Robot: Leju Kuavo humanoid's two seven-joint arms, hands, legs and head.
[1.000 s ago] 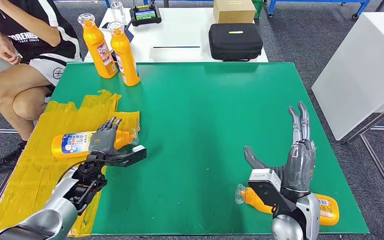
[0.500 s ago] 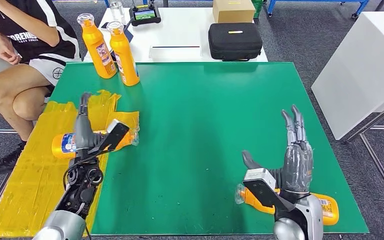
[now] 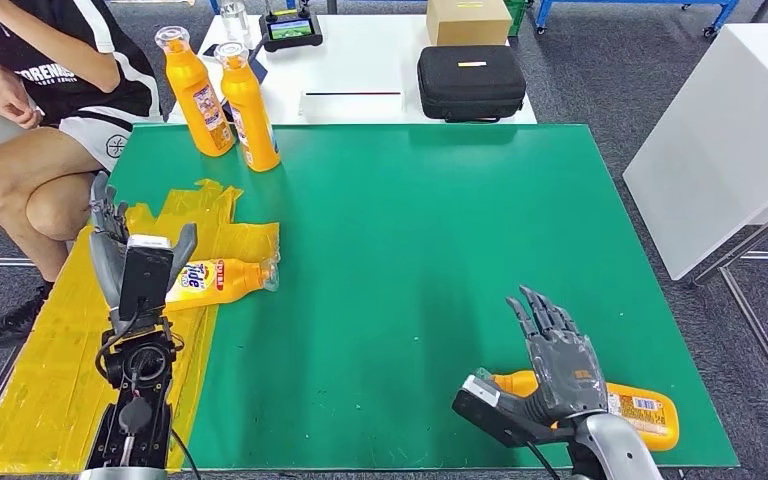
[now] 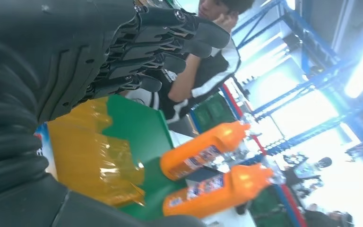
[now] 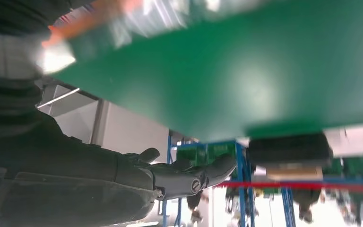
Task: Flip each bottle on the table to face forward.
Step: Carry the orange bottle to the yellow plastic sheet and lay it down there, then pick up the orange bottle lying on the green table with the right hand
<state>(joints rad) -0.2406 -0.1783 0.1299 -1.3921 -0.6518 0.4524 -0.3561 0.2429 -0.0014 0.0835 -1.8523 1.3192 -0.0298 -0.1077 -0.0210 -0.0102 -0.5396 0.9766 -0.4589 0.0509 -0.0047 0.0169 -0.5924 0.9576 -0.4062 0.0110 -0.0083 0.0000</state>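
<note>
The left hand (image 4: 75, 61) fills the near side, its dark fingers (image 4: 170, 33) curled loosely and apart, with nothing seen between them. Beyond it lie crumpled yellow film (image 4: 94, 161) on the green mat (image 4: 132, 127) and two orange bottles (image 4: 203, 149) (image 4: 222, 189) side by side. A seated person (image 4: 203, 61) in a black shirt is behind.

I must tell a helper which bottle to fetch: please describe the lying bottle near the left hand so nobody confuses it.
Find the green table, then the yellow sheet along its left edge. The bottle lies there on its side, beside the left hand, cap toward the table's middle. Its label reads "Tide".
</note>
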